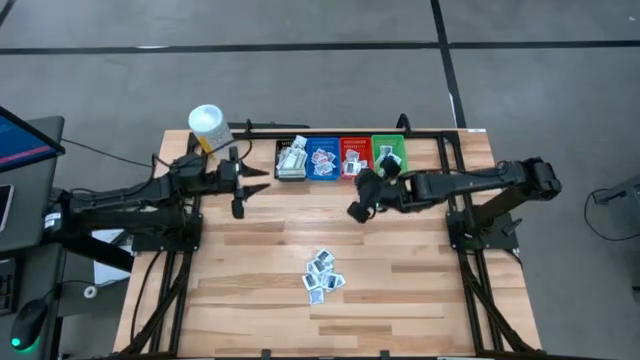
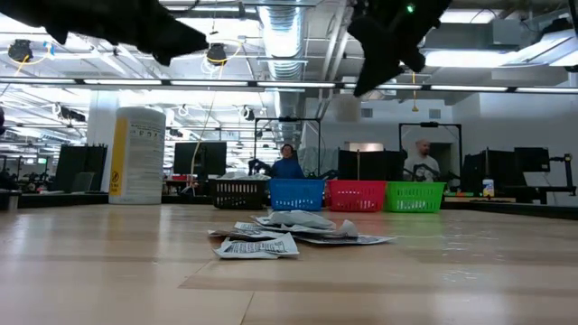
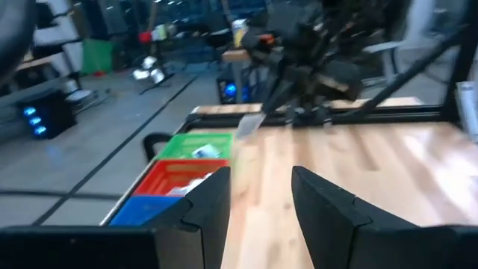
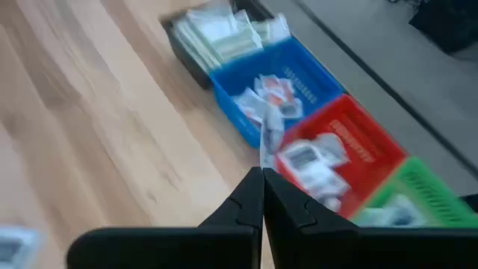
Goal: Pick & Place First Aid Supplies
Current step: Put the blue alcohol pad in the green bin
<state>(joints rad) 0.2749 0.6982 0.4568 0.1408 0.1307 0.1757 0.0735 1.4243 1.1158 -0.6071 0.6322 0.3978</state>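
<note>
The right pincer (image 4: 262,179) is seen pressed together on one thin packet (image 4: 267,142), which hangs edge-on from its tips. This pincer is held above the bench (image 1: 420,290), near the bins, over bare wood just in front of the red bin (image 1: 355,156). The blue bin (image 1: 323,157), red bin and green bin (image 1: 388,152) each hold packets; the black bin (image 1: 292,159) holds a stack. A loose pile of packets (image 1: 322,274) lies mid-bench, well apart from both pincers. The left pincer (image 3: 258,198) is spread and empty, raised beside the white tub (image 1: 207,126).
</note>
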